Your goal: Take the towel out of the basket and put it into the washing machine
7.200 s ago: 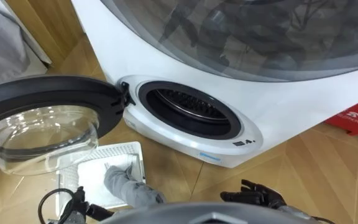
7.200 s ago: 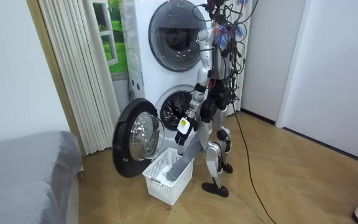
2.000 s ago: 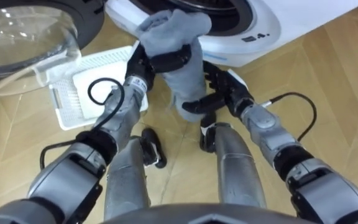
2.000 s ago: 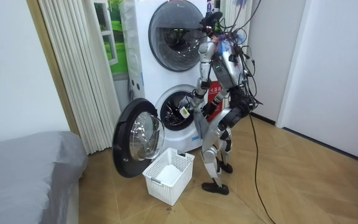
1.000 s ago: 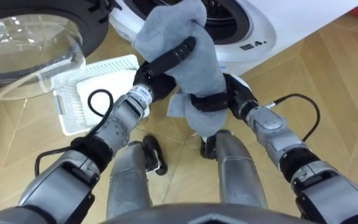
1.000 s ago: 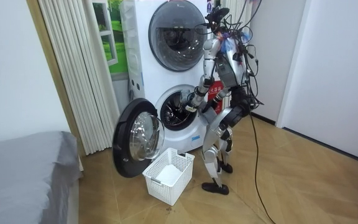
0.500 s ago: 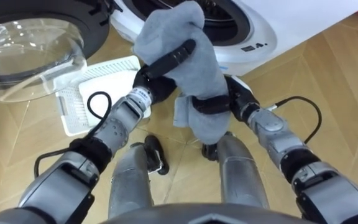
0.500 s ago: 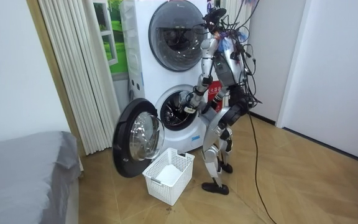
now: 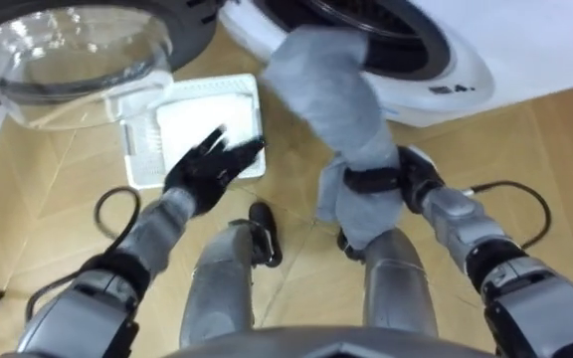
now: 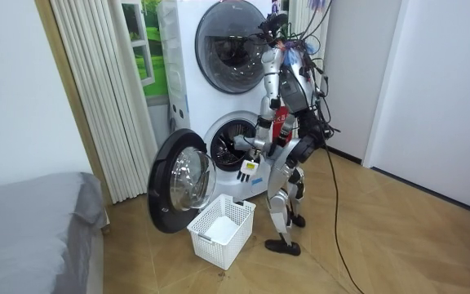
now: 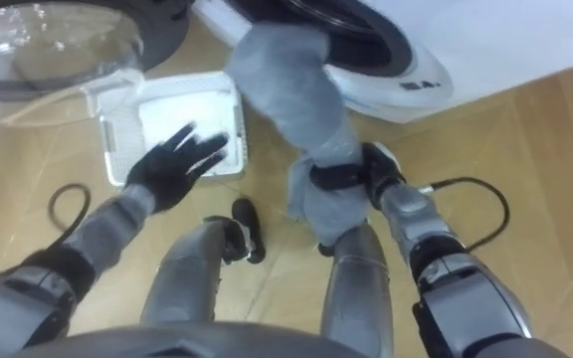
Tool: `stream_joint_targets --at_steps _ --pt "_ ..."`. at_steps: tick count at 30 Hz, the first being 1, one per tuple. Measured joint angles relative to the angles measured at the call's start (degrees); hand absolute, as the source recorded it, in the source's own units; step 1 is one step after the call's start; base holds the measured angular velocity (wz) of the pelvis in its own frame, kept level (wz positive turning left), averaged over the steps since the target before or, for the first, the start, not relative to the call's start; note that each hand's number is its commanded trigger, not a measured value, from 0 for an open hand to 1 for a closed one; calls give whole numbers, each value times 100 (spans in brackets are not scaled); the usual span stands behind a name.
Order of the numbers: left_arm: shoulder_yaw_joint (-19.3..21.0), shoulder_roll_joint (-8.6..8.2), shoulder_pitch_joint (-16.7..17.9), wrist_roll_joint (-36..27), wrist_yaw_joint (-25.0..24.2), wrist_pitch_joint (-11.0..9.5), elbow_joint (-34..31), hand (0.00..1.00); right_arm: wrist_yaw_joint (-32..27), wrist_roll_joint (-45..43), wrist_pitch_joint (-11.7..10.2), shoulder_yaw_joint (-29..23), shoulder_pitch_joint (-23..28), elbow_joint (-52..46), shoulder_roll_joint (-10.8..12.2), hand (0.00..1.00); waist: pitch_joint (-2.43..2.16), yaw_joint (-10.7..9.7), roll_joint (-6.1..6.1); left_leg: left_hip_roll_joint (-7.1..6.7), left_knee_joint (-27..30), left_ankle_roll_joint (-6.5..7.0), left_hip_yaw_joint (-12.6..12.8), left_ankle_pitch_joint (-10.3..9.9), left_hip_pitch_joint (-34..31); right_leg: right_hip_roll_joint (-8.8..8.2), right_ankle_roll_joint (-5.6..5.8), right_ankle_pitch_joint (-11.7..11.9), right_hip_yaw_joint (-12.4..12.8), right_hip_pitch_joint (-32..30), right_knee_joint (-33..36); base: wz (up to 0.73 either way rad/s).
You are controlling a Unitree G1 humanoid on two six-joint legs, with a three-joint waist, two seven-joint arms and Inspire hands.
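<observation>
Towel (image 9: 338, 109) is clasped by the right hand (image 9: 398, 182) at the washing machine (image 9: 525, 40) mouth; left hand (image 9: 207, 169) is splayed, empty.

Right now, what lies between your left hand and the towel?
In the left eye view, only bare floor separates the open left hand from the towel; the basket shows behind that hand.
</observation>
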Motion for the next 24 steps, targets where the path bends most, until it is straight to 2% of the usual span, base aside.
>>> stream_joint_targets --at_steps 4,8,12,16,19,24 --pt "57 -20 18 660 364 106 56 0 14 243 197 -146 -181 173 -119 100 13 83 -20 -81 16 47 -38 27 -98 -136 36 -36 -80 -84 126 15" --pt "117 -71 -16 1090 487 126 77 0 16 434 366 -326 -325 359 -157 100 43 85 -73 -172 1 86 -76 52 -97 -249 59 -67 -153 -82 202 14" --pt "88 -83 5 1348 516 257 70 0 -4 581 574 -519 -493 465 -292 100 60 76 -102 -241 -7 140 -149 90 -182 -328 63 -74 -222 -119 195 11" --pt "73 -147 73 1498 524 297 36 0 -57 701 577 -518 -604 522 -452 100 68 130 -143 -246 -12 152 -148 97 -221 -356 75 -79 -223 -169 224 1" --pt "69 -150 169 1718 518 304 -149 0 -18 719 581 -534 -788 564 -536 100 95 125 -288 -283 -5 148 -155 106 -290 -384 70 -117 -217 -278 307 2" --pt "-57 -151 257 1886 484 237 -260 0 201 1033 692 -533 -1026 674 -772 100 95 142 -449 -334 40 138 -214 116 -293 -431 81 -141 -229 -280 370 5"
